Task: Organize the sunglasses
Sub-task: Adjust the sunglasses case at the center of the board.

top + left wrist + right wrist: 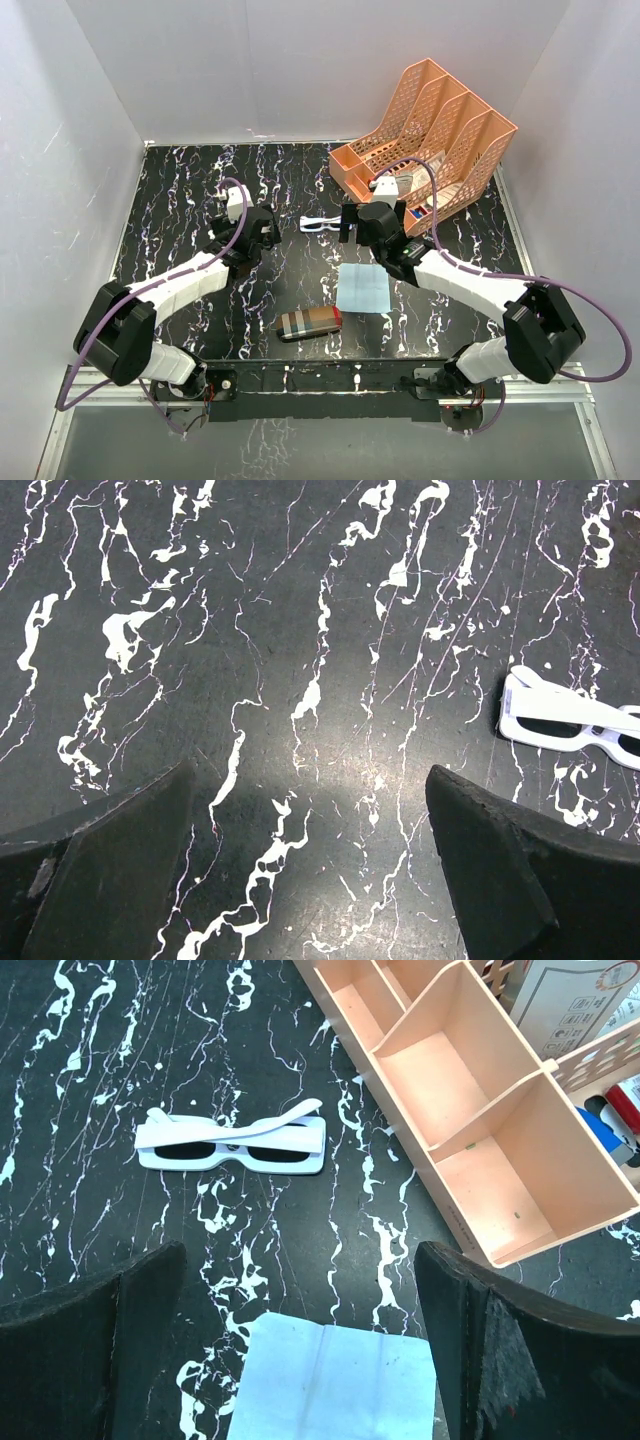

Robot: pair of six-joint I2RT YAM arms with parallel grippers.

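Observation:
The sunglasses (317, 224), white-framed with dark lenses, lie folded on the black marbled table (180, 200) between the two arms. In the right wrist view the sunglasses (232, 1144) lie ahead and left of my right gripper (300, 1260), which is open with nothing between its fingers. At the right edge of the left wrist view the sunglasses (570, 720) show, well right of my left gripper (310, 780), open over bare table. A light blue cloth (362, 287) lies flat below the right gripper (352, 222). A brown plaid case (309, 324) lies near the front edge.
A peach file organizer (430, 130) stands at the back right, holding small boxes and pens; its open trays (470, 1110) show right of my right gripper. White walls enclose the table on three sides.

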